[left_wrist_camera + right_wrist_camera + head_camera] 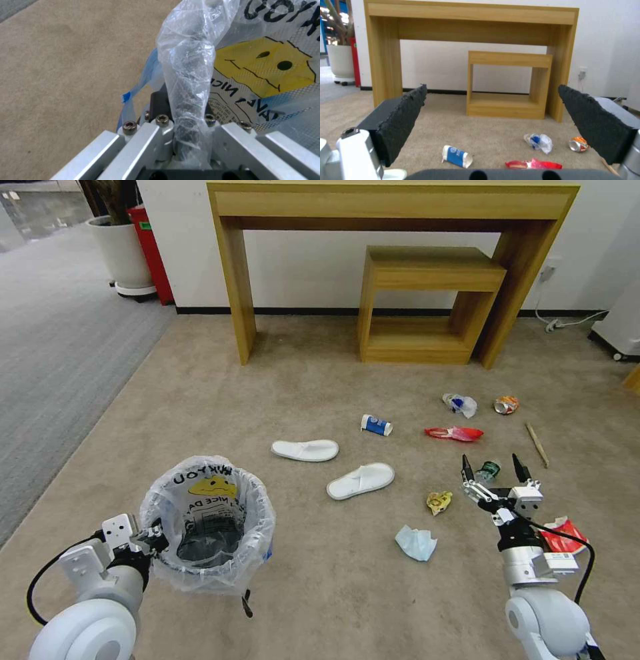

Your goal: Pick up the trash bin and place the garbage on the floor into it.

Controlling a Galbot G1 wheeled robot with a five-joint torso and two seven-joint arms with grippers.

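Left gripper (150, 540): clamped on trash bin (208, 527) rim, through slippery bag.
Right gripper (493, 468): spread wide, empty.
Bin: probably light, stiff.

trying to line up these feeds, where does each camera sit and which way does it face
Head view: high on the robot, looking forward and down at the floor; left gripper on the trash bin, right gripper open.
Left wrist view: along the left gripper, shut on the bin's bagged rim.
Right wrist view: low, between the open fingers, facing the wooden table.
Shared: head and right wrist views both show the paper cup.
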